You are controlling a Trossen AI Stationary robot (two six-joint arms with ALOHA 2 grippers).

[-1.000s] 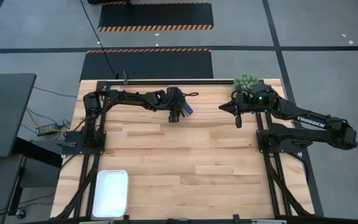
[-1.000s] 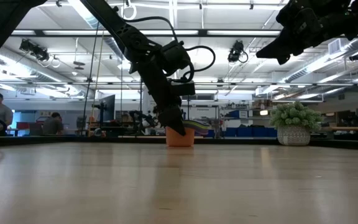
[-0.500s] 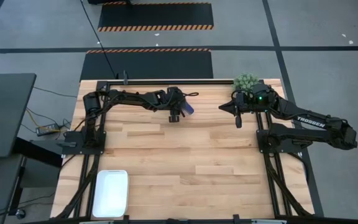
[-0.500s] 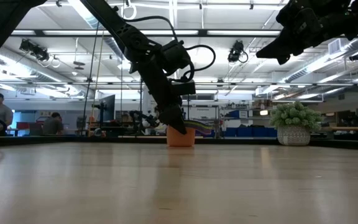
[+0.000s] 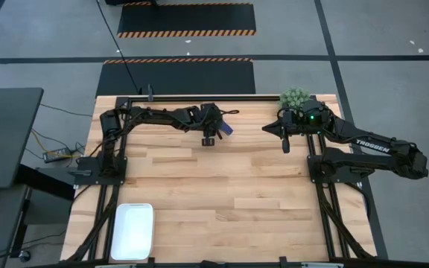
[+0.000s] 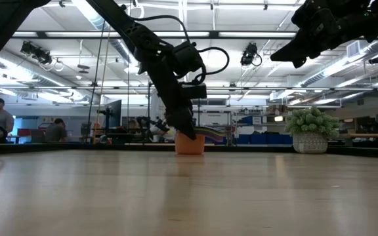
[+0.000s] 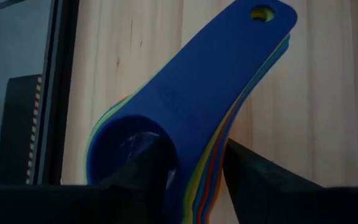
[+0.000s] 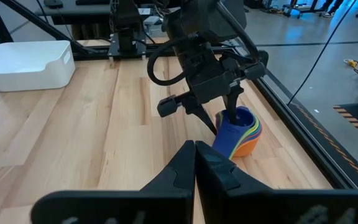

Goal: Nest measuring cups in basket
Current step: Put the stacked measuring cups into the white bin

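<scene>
Six cups (image 7: 191, 118) sit stacked near the table's (image 5: 229, 186) far edge, blue one on top. My left claw (image 5: 210, 138) straddles the blue bowl's wall, one finger (image 7: 145, 165) inside, half-narrowed for a rim grip. My right claw (image 5: 285, 144) waits pinched shut nearby. Basket (image 5: 132, 230) sits at the near-left corner.

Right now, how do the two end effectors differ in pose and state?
The left end effector is down at the stack of measuring cups, one finger inside the top blue cup and one outside its wall; the right end effector hangs above bare table and holds nothing. The left one's fingers stand apart around the cup wall; the right one's are shut. Both are dark and two-fingered, near the table's far edge.
</scene>
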